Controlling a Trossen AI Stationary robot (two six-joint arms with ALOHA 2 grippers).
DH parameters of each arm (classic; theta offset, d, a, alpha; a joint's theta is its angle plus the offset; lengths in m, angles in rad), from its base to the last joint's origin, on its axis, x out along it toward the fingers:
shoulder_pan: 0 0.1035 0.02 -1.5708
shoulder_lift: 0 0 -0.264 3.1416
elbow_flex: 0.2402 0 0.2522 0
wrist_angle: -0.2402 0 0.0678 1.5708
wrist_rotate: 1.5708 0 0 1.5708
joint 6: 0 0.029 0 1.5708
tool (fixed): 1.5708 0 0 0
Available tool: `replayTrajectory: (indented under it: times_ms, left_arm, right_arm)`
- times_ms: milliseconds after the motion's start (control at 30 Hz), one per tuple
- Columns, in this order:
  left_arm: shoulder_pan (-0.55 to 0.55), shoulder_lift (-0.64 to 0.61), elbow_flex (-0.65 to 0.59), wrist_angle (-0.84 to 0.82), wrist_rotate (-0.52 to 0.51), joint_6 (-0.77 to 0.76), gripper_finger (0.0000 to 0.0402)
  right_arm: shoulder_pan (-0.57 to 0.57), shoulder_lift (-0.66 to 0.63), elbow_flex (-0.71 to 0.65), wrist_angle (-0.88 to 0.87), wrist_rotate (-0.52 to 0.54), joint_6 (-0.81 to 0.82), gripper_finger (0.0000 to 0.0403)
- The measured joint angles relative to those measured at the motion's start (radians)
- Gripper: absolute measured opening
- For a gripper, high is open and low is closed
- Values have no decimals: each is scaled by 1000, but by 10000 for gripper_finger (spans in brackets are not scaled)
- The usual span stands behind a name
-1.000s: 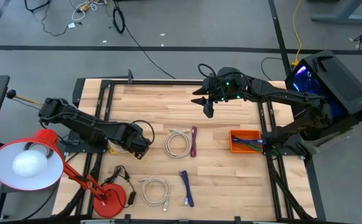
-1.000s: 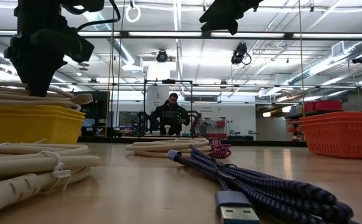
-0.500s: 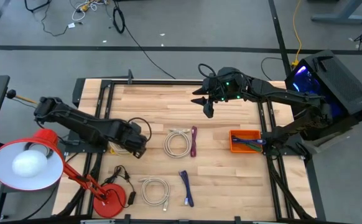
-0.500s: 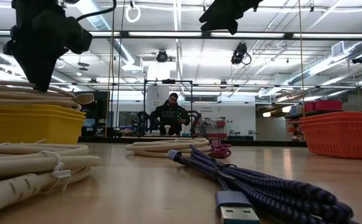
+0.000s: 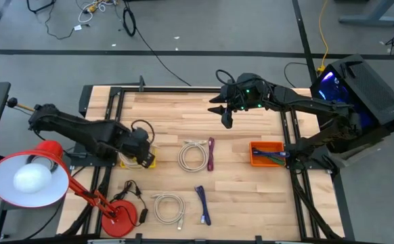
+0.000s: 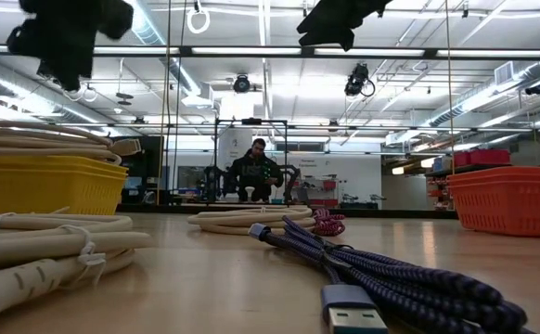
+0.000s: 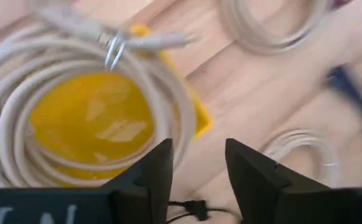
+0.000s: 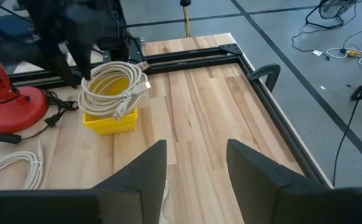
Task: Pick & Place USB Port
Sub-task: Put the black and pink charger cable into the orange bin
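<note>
The left gripper (image 7: 196, 171) hangs over the yellow basket (image 5: 145, 160) near the desk's left edge, its fingers apart with nothing between them. A coiled cream cable (image 7: 75, 93) lies draped across the basket's rim. The right gripper (image 8: 193, 165) waits high over the desk's far edge, its fingers spread and empty. An orange basket (image 5: 266, 153) sits near the right edge.

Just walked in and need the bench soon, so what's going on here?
Cables are being sorted into bins. The left pincer, open and empty, hangs above the yellow basket, where a coiled white cable lies on top. The right pincer waits open over the table's far side. More cable bundles lie on the table.
</note>
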Motion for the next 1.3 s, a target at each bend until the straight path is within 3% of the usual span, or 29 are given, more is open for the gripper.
replayTrajectory:
  times_ms: [133,333,567,767,933,1167,1300]
  left_arm:
    - [0,-40,96,24,-133,37,169]
    - [1,-77,261,227,-406,318,170]
    - [1,-76,354,235,-539,521,170]
    - [3,-71,354,214,-560,584,170]
    - [6,-72,354,210,-558,599,170]
    - [6,-72,354,210,-548,664,169]
    - [6,-72,354,209,-526,681,169]
  right_arm:
    - [0,0,0,-4,0,2,168]
    - [20,7,-25,-79,-26,101,168]
    - [115,10,-308,-52,-44,311,168]
    - [180,6,-506,237,-33,613,168]
    - [208,6,-585,288,47,781,168]
    - [217,33,-598,366,146,914,168]
    - [216,114,-594,362,111,923,168]
